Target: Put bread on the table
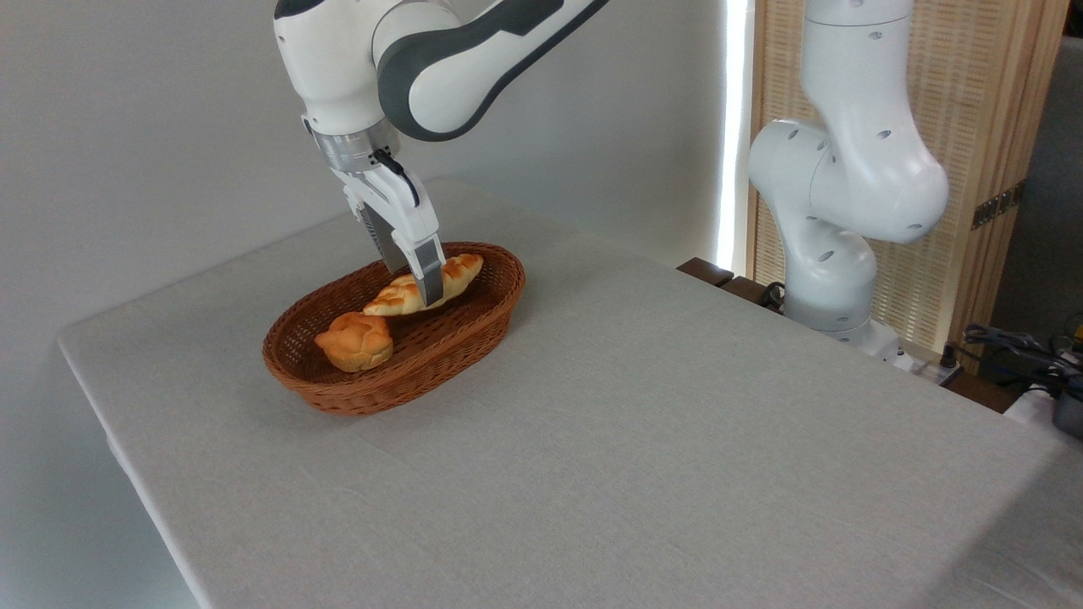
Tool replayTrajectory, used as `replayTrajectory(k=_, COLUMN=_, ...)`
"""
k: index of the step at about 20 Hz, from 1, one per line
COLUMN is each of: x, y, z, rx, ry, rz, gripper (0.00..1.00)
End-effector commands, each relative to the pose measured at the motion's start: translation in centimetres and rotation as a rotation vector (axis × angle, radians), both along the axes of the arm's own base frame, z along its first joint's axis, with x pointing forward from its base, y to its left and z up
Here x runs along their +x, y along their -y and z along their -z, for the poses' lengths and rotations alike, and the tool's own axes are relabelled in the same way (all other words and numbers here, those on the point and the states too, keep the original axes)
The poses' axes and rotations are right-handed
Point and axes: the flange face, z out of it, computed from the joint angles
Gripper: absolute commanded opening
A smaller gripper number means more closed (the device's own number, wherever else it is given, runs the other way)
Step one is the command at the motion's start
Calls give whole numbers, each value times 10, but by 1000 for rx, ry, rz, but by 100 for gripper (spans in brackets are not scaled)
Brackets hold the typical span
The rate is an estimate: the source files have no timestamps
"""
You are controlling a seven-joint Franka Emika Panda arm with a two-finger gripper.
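Left of centre in the frame, the claw [420, 281] reaches down at a slant into a brown wicker basket [482, 317], its near finger [431, 279] lying across the middle of the bread [398, 298]. The far finger is hidden behind the loaf, and the claw is open, straddling the bread about midway along. The long braided loaf is tilted, its right tip raised toward the basket's far rim and its left tip pointing down toward the basket's floor; whether that low end touches the weave cannot be told. Just below and left of the loaf, a small round bun [354, 340] sits on the basket floor, close to the loaf's lower tip. The basket stands on the grey table [643, 423], in the left part of its surface, near the far edge. From the claw the white and grey arm [440, 59] climbs to the top of the frame. At the upper right, beyond the table's far edge, stands the arm's white base [838, 220] before a slatted wooden screen [973, 110].
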Motion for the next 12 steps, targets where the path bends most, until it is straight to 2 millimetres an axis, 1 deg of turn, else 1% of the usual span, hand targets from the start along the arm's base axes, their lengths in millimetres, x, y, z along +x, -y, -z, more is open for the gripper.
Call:
replayTrajectory(k=1, x=-1, y=2, z=-1, rx=-22, ry=9, rz=-27, gripper=100)
replayTrajectory(k=5, x=-3, y=2, z=4, rx=-17, ry=0, rz=-24, gripper=100)
replayTrajectory(k=8, x=-7, y=9, z=10, rx=-17, ry=0, rz=-12, gripper=100)
replayTrajectory(k=12, x=-9, y=10, z=15, rx=-17, ry=1, rz=-12, gripper=100)
